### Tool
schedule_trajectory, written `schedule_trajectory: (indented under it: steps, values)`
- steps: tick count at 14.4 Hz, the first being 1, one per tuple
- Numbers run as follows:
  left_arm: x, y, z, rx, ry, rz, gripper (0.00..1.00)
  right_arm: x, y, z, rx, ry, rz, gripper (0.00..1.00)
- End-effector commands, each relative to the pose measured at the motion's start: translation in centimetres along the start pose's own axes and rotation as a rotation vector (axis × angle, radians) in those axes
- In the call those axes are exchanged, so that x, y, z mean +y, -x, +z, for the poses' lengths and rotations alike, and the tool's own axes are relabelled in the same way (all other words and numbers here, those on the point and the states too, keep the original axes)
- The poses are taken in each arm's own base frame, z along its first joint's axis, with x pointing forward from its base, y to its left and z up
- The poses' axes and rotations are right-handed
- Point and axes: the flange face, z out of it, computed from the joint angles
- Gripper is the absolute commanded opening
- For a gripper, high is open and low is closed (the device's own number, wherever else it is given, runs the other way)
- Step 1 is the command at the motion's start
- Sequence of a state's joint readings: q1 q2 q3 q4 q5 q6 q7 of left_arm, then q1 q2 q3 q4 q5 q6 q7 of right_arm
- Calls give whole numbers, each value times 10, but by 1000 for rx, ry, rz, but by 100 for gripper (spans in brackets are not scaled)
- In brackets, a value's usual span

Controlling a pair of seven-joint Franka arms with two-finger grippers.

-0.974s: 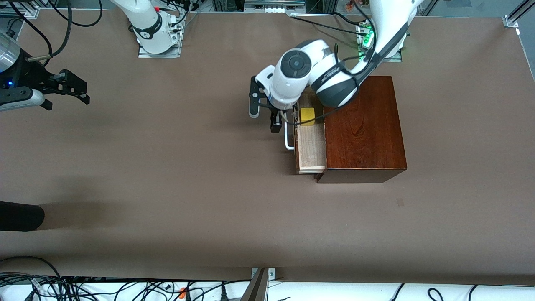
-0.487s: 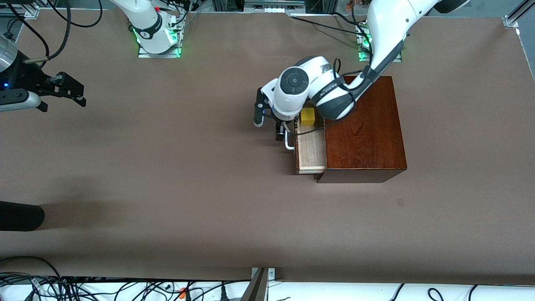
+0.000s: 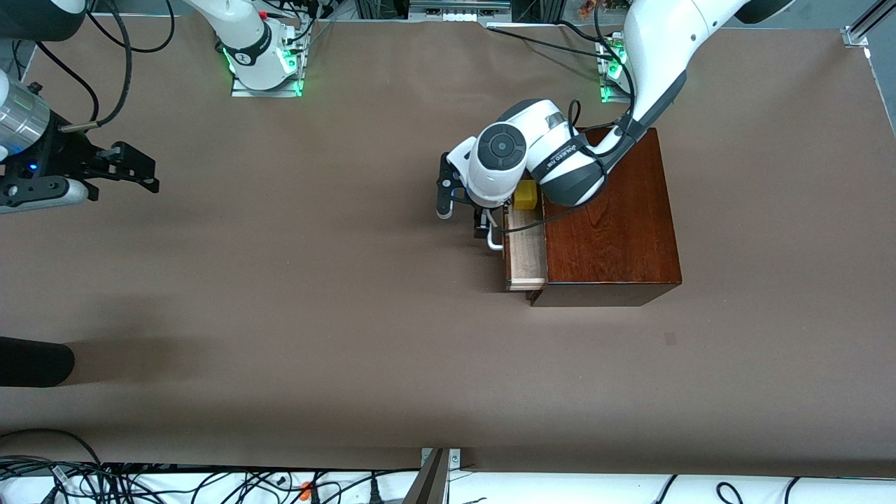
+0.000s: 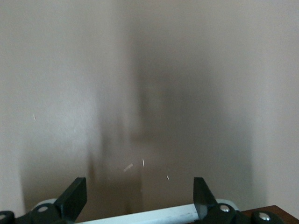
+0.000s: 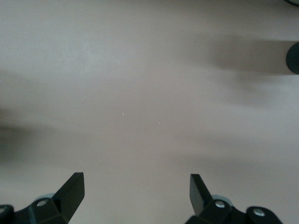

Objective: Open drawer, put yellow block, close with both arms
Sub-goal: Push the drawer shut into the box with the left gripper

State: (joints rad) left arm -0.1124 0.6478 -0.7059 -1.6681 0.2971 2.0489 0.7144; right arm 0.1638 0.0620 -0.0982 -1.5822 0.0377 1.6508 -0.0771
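Polished red-brown wood box (image 3: 609,217) sits on the matte brown table (image 3: 280,315), toward the left arm's end, near the edge where the bases stand. Its pale raw-wood drawer (image 3: 526,255) is part open w/ a white U-bar handle (image 3: 494,240). Yellow block (image 3: 525,195), small plain cube, lies in the drawer at the end nearer the bases. Left tool (image 3: 481,222) is at the handle, fingers (image 4: 74,198) spread, white bar (image 4: 154,215) between them. Right tool (image 3: 143,175) waits, open, over bare table by the right arm's end.
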Motion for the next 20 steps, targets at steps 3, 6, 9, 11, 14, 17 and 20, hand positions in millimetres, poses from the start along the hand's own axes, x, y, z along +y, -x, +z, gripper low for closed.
schedule_trajectory:
  steps: [3, 6, 9, 11, 14, 17, 20]
  values:
    - [-24, 51, -13, -57, 1, -26, 100, -10, 0, -20, 27, -21, 79, 100]
    - [-28, 58, -15, -60, 5, -37, 100, -11, 0, -19, 22, -21, 81, 100]
    - [-29, 62, -17, -64, 8, -42, 100, -10, -2, -19, 32, -20, 79, 100]
    - [-30, 63, -18, -64, 7, -44, 100, -10, -2, -20, 36, -16, 79, 100]
    - [-30, 64, -20, -63, 7, -49, 100, -10, -3, -19, 36, -17, 78, 100]
    - [-28, 65, -23, -75, 11, -51, 100, -10, -3, -19, 38, -18, 76, 100]
    - [-28, 65, -25, -76, 8, -51, 100, -9, -4, -18, 39, -9, 73, 100]
